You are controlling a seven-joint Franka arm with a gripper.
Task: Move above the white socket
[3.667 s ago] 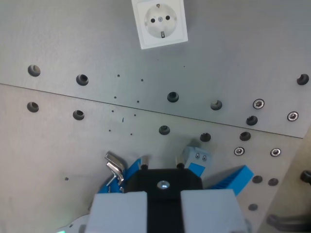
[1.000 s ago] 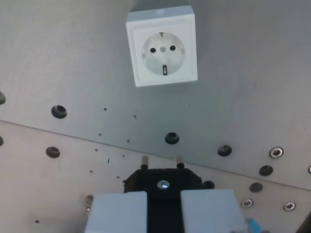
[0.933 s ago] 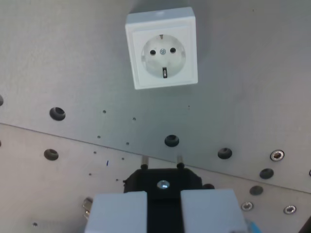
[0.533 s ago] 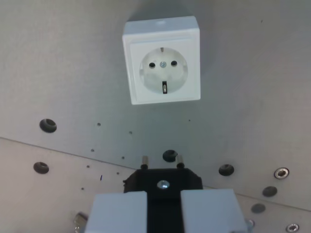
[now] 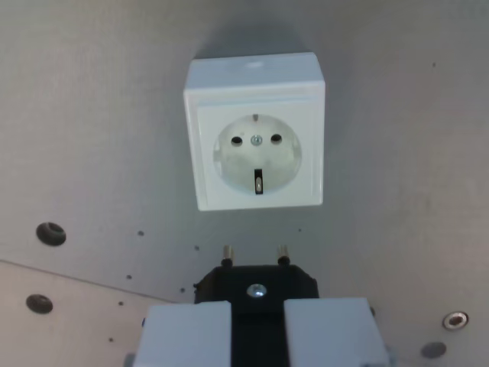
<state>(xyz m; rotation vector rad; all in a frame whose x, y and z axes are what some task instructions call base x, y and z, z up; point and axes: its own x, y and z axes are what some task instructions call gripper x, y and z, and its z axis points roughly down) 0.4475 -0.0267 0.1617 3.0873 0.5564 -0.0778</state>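
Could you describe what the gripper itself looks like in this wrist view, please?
Only the gripper tip shows, at the bottom edge. Its two fingers are broad, flat, pale grey-white blocks with squared corners, side by side, with a narrow dark gap between them. Their surfaces are plain: no markings, cables or labels are visible. The rest of the arm lies outside the picture.

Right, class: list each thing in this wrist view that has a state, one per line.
white socket: empty, nothing plugged in, its two holes open.
black plug: held between the jaws, two pins pointing at the socket, not yet inserted.
gripper: shut on the plug.
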